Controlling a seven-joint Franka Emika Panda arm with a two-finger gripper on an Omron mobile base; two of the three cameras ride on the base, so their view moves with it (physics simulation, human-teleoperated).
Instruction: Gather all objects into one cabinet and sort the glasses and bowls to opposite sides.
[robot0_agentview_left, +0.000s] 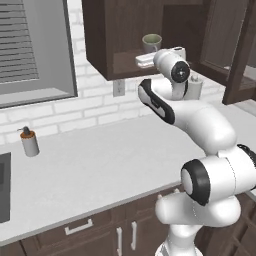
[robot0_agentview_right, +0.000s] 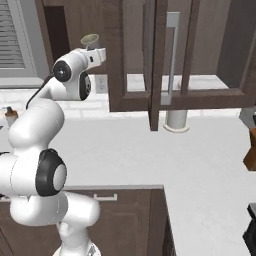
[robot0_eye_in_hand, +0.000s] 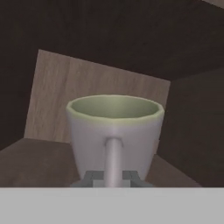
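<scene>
Item 1, cup: a small cream-white handled cup with a greenish inside, held a little tilted above the shelf of the cabinet. In the hand view its handle faces the camera and runs down between the two dark finger tips. In the left base view the cup is seen near the front of the open compartment, toward its right; in the right base view it appears just above the hand, against the dark cabinet interior.

Item 2, pincer: held level with the shelf, inside the cabinet opening. Its finger tips are drawn together on the cup's handle, one at each side of it.

Item 3, cabinet: dark-brown wood, wall-mounted, with a glass-paned door swung open, as seen in the right base view.

Item 4, desk: a pale grey surface below the cabinet, backed by a white brick wall.

Item 5, soap dispenser: set on the desk at the far left of the left base view, well apart from the cabinet.

Item 6, pale cylinder: stood on the desk below the open door; its nature cannot be told.

Item 7, drawers: dark-brown fronts with pale handles, under the desk edge.
</scene>
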